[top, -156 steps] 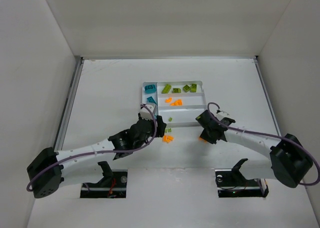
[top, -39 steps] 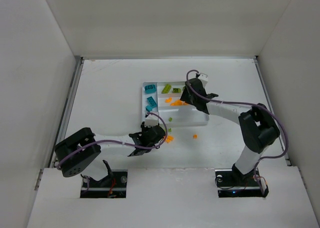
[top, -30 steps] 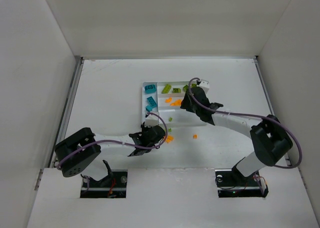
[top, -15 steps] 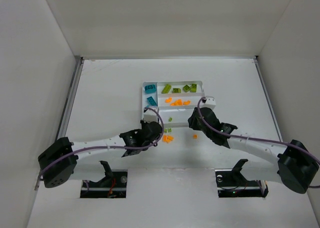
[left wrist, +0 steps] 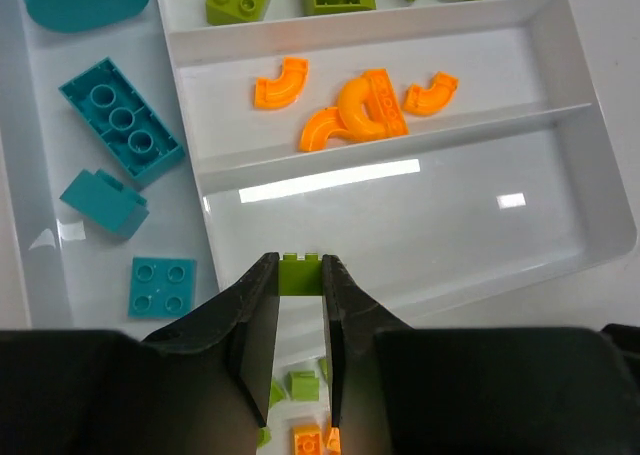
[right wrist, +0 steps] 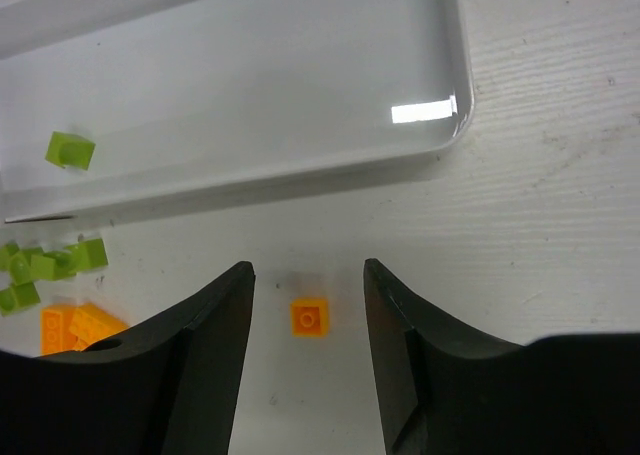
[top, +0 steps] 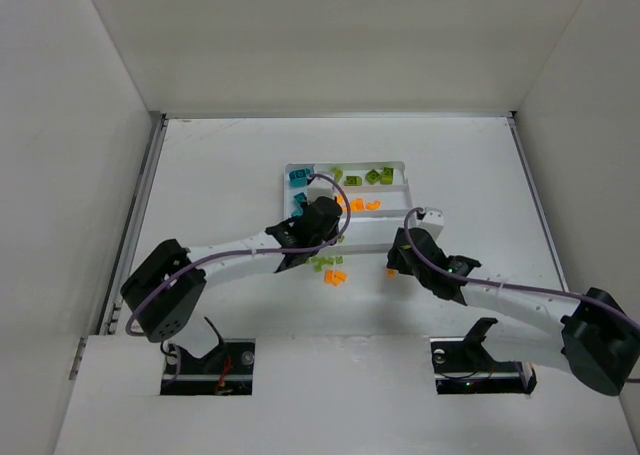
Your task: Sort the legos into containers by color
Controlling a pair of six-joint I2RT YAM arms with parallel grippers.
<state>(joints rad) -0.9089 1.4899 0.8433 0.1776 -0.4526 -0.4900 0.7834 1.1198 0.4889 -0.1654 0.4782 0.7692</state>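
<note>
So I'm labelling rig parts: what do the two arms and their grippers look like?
The left arm and right arm have white tubular links with bulky black joint housings. A thin purple cable runs along each, looping near the wrist. The left gripper and right gripper have matte black, tapering fingers. No markings visible.

We've swung the left claw (left wrist: 298,267) off the loose pile (top: 335,272) and up over the tray (left wrist: 450,225), now pinching a lime brick (left wrist: 300,278). The right claw (right wrist: 308,269) is back from the orange section (left wrist: 510,60), down at the surface (right wrist: 550,225), jaws apart either side of a lone orange brick (right wrist: 308,317).
</note>
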